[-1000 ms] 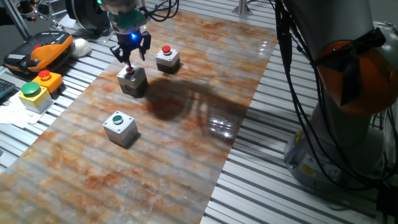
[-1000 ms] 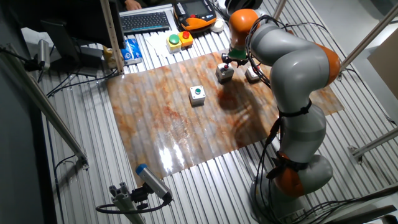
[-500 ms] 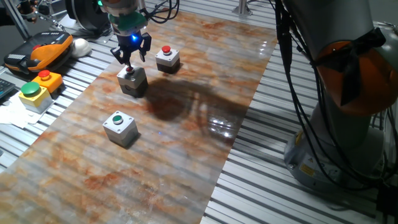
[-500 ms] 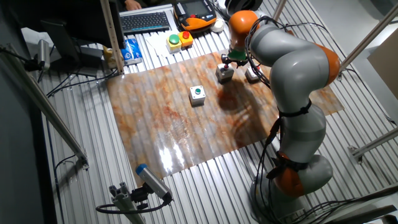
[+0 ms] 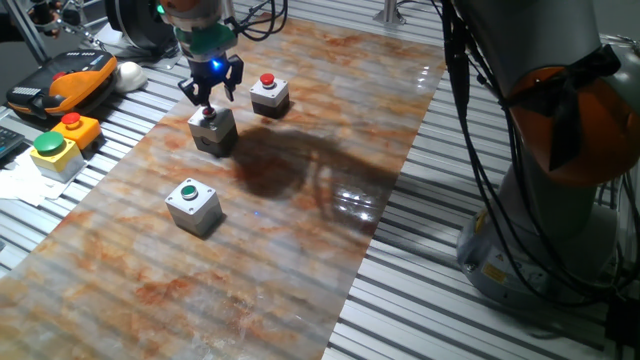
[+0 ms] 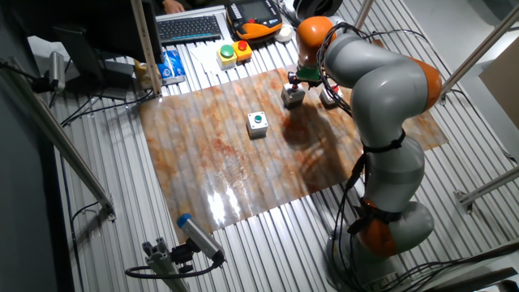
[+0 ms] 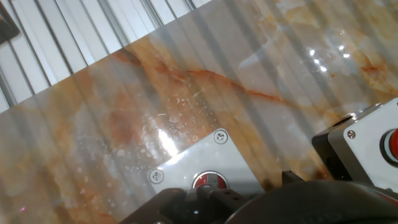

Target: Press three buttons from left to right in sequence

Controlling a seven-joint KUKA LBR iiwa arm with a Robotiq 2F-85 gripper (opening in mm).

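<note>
I'm hovering my gripper (image 5: 209,95), jaw state unclear, over the middle red-capped button box (image 5: 213,130) near the counter's far edge; rigid, light, probably slides, so I'm pressing the cap (image 7: 206,181) dead-centre, no grasp.

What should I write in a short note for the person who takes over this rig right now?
Gripper: directly above the middle button box, fingertips close to its red cap; jaw state and contact cannot be told.
Boxes on the mat: green-cap box nearest that fixed camera, middle red-cap box, then far red-cap box.
Done: cannot be judged from the pictures; no press on any cap can be confirmed.
Left: at least the far red-cap box; confirm the middle press first.
</note>
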